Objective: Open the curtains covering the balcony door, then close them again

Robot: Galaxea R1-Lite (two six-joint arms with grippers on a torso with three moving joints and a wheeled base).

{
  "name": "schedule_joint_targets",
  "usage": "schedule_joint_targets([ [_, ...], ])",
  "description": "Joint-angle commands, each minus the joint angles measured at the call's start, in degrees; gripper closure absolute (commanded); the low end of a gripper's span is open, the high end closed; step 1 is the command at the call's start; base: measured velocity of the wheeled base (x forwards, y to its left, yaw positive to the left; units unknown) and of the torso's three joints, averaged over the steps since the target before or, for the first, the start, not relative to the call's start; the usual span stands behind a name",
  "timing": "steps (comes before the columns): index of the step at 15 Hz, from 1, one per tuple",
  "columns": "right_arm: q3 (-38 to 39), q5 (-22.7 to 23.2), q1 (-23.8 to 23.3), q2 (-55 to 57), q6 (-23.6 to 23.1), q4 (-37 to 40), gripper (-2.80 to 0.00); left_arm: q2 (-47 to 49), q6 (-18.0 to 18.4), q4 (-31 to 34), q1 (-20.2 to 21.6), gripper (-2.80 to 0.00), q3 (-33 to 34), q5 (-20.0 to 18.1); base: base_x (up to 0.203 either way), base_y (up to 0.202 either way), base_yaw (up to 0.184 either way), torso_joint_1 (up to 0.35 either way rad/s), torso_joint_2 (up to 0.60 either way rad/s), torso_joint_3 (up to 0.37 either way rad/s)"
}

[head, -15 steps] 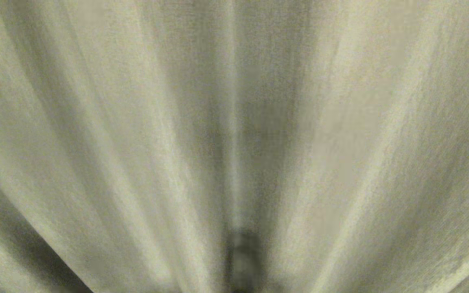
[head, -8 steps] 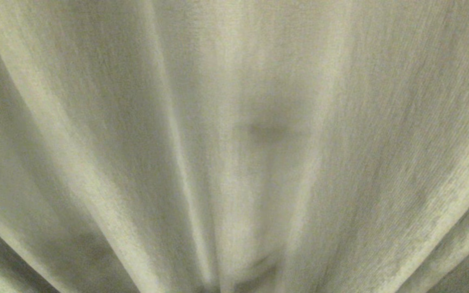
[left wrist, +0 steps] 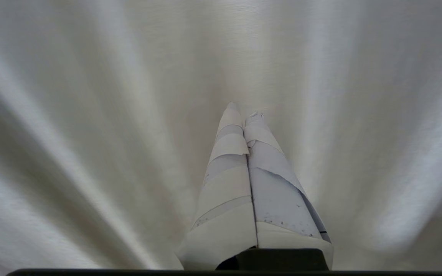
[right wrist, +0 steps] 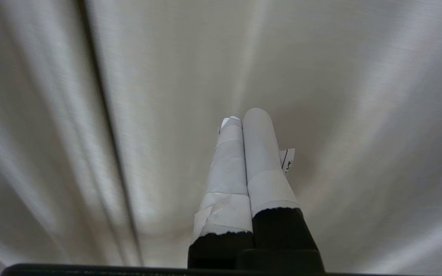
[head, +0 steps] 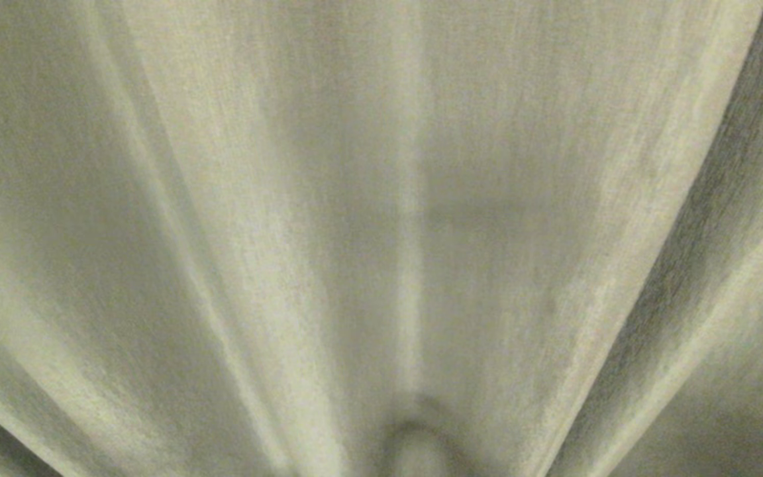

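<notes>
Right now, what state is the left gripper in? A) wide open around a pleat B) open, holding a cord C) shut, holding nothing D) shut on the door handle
C: in the left wrist view the left gripper has its taped fingers pressed together with nothing between them, pointing at the curtains.

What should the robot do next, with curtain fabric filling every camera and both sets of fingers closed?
Probably open one gripper, say the left gripper, to take a pleat. The curtains fill every view, no door shows, and the left and right gripper point at the fabric with fingers shut on nothing.
</notes>
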Motion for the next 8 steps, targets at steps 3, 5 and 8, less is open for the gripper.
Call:
schedule_joint_targets([
  [3, 0.0, 0.1, 0.0, 0.1, -0.1, 0.0, 0.0, -0.1, 0.1, 0.0, 0.0, 0.0, 0.0, 0.1, 0.0, -0.188, 0.0, 0.004, 0.0, 0.004],
  [5, 0.0, 0.1, 0.0, 0.1, -0.1, 0.0, 0.0, -0.1, 0.1, 0.0, 0.0, 0.0, 0.0, 0.1, 0.0, -0.189, -0.001, 0.002, 0.0, 0.003],
  [8, 0.0, 0.1, 0.0, 0.1, -0.1, 0.0, 0.0, -0.1, -0.4, 0.0, 0.0, 0.0, 0.0, 0.2, 0.0, -0.173, 0.003, 0.002, 0.0, 0.004],
])
